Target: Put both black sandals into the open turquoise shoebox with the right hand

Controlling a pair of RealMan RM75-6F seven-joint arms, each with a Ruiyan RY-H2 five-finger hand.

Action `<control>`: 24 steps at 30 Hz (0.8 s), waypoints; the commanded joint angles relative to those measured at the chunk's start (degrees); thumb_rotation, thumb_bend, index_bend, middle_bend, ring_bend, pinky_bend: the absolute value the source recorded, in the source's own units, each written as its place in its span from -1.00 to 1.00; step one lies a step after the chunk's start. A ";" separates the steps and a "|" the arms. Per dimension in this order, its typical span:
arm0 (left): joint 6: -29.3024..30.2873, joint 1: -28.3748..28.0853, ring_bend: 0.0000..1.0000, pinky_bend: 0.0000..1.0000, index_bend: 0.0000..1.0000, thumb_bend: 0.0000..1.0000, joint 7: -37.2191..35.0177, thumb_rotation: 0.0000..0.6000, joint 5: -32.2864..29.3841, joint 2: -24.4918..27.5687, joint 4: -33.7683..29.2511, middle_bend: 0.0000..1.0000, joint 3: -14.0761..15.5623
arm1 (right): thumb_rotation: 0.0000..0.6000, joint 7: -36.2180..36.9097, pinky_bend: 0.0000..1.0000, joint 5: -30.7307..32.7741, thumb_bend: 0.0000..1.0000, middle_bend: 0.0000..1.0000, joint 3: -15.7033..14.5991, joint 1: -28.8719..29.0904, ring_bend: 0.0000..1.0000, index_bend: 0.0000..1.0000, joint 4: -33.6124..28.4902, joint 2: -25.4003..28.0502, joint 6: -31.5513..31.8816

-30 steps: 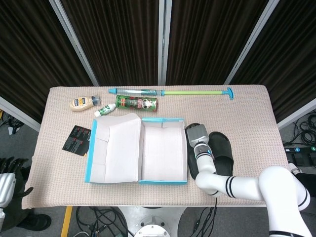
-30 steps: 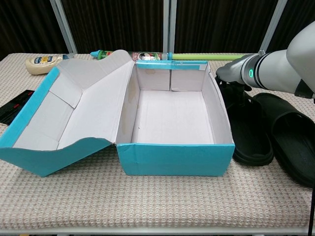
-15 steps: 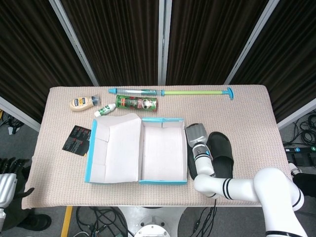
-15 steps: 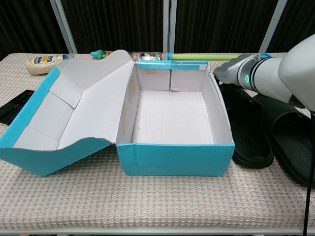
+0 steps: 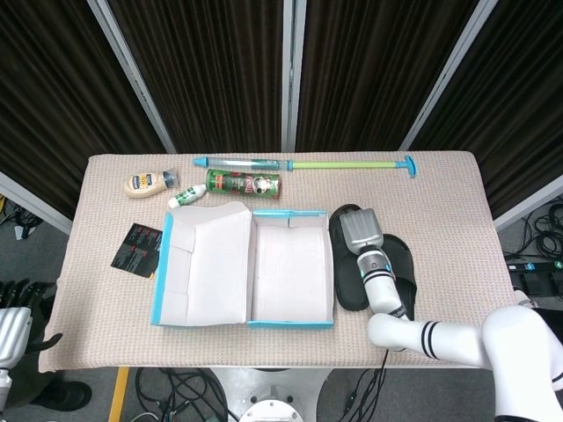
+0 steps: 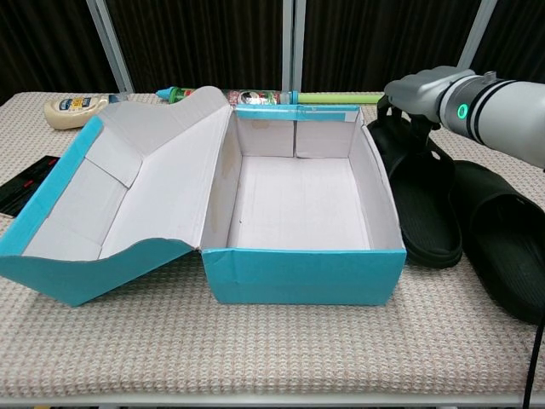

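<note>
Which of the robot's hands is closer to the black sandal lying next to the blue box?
The right hand. It sits over the far end of the sandal; whether it grips is unclear. The left hand hangs off the table's far left edge.

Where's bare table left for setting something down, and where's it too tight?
Free: the table's stretch right of the sandals below the green rod, and the front strip before the shoebox. Some room lies left of the black card. Crowded: the back edge around the mayonnaise bottle and chips can, and the sandals under the right hand.
</note>
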 commanded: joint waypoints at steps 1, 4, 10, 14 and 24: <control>0.07 -0.09 -0.82 -0.87 -0.63 -0.95 0.42 1.00 0.07 0.33 -0.64 -0.65 -0.06 | 1.00 10.68 1.00 -8.59 -0.72 -0.14 1.79 -5.08 0.60 -0.15 -1.83 3.86 -0.49; 0.26 -0.18 -0.82 -0.87 -0.63 -0.95 0.89 1.00 0.33 0.76 -1.36 -0.65 -0.07 | 1.00 18.03 1.00 -13.84 -0.72 -0.13 2.78 -7.95 0.59 -0.14 -3.15 6.10 -0.64; 0.44 -0.20 -0.82 -0.87 -0.63 -0.95 1.98 1.00 0.49 1.40 -2.62 -0.65 0.02 | 1.00 34.41 1.00 -24.46 -0.70 -0.12 4.67 -14.11 0.57 -0.10 -8.11 13.30 -2.07; 0.91 -0.19 -0.82 -0.86 -0.63 -0.95 2.47 1.00 0.89 1.64 -3.28 -0.65 0.03 | 1.00 44.52 1.00 -31.89 -0.70 -0.10 5.79 -17.64 0.57 -0.08 -11.17 18.08 -2.05; 1.79 0.21 -0.82 -0.87 -0.63 -0.95 2.30 1.00 1.40 2.04 -3.73 -0.65 0.28 | 1.00 76.37 0.92 -46.05 -0.70 -0.10 10.28 -20.74 0.50 0.01 -13.01 18.60 -4.78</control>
